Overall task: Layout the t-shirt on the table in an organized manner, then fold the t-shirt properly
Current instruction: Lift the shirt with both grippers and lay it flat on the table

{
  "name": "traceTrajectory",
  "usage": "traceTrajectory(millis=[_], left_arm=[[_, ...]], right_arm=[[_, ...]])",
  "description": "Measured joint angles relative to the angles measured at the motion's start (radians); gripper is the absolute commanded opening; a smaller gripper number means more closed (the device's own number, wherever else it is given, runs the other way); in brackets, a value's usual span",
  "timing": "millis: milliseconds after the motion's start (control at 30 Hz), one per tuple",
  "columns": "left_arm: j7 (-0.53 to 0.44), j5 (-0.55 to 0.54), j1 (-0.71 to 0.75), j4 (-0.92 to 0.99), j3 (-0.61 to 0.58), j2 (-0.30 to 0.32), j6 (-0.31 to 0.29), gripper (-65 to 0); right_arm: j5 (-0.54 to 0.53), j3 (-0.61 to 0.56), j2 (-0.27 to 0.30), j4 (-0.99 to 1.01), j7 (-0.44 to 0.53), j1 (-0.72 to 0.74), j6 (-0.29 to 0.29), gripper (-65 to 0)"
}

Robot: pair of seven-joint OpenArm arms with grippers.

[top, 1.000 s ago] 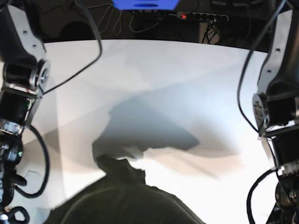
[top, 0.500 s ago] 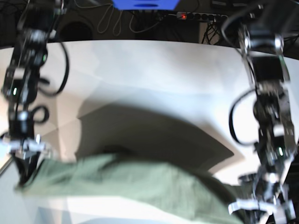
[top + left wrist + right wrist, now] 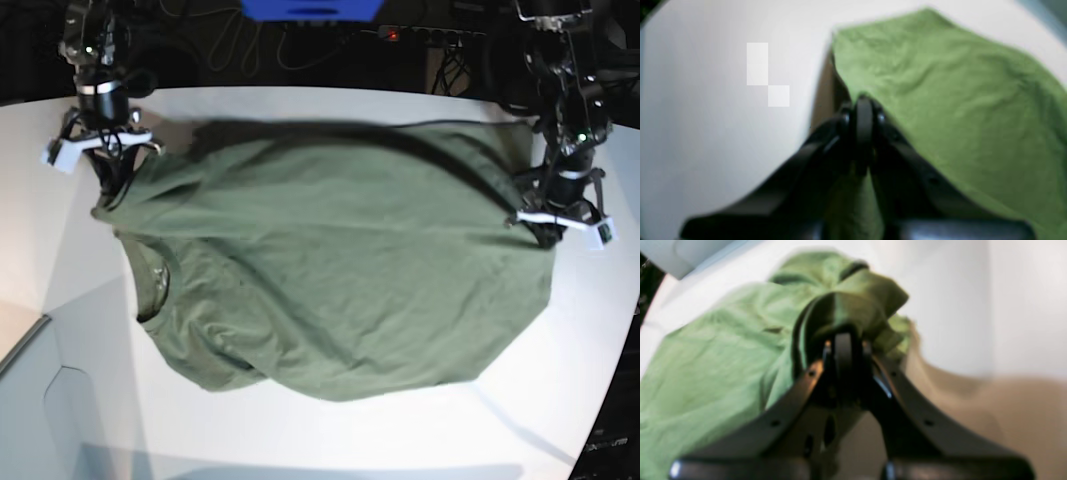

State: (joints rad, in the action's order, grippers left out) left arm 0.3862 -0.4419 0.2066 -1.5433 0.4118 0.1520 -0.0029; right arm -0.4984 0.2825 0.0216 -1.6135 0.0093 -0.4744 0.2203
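The olive-green t-shirt (image 3: 340, 270) is stretched wide over the white table (image 3: 330, 440), with its collar (image 3: 155, 282) at the left side. My right gripper (image 3: 108, 195) is shut on a bunched corner of the shirt at the far left. In the right wrist view the gripper (image 3: 843, 338) pinches a dark fold of fabric (image 3: 853, 303). My left gripper (image 3: 545, 235) is shut on the shirt's edge at the right. In the left wrist view the gripper (image 3: 863, 106) clamps the edge, and the shirt (image 3: 957, 100) spreads away to the right over the table (image 3: 723, 116).
A power strip (image 3: 432, 36), cables and a blue object (image 3: 310, 8) lie beyond the table's far edge. The table's curved edge (image 3: 605, 400) runs down the right side. A seam or step in the surface (image 3: 25, 340) shows at the front left.
Both arms have swung from the near edge to the far half of the table. The shirt, a dark heap close to the camera before, is now pulled out wide between the grippers.
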Motion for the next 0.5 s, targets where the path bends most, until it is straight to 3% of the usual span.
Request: traceTrajectory(millis=[200,300,400,500], left_arm=[[-0.017,0.002,0.0,0.081,0.008,0.008,-0.001,-64.5],[0.0,0.006,-0.048,0.183,0.008,0.006,0.003,-64.4],[0.005,0.002,-0.129,0.253,-0.004,0.042,-0.005,-64.3],[0.001,0.003,-0.206,0.29,-0.003,0.056,0.003,-57.3]], right_arm=[[0.0,0.002,0.037,0.038,0.0,0.001,0.049,-65.0],[0.0,-0.002,0.033,0.041,-0.004,0.009,0.057,-65.0],[0.004,-0.01,0.034,0.046,-0.012,0.029,0.057,-65.0],[0.004,-0.022,0.034,0.049,-0.039,0.063,0.062,-65.0]])
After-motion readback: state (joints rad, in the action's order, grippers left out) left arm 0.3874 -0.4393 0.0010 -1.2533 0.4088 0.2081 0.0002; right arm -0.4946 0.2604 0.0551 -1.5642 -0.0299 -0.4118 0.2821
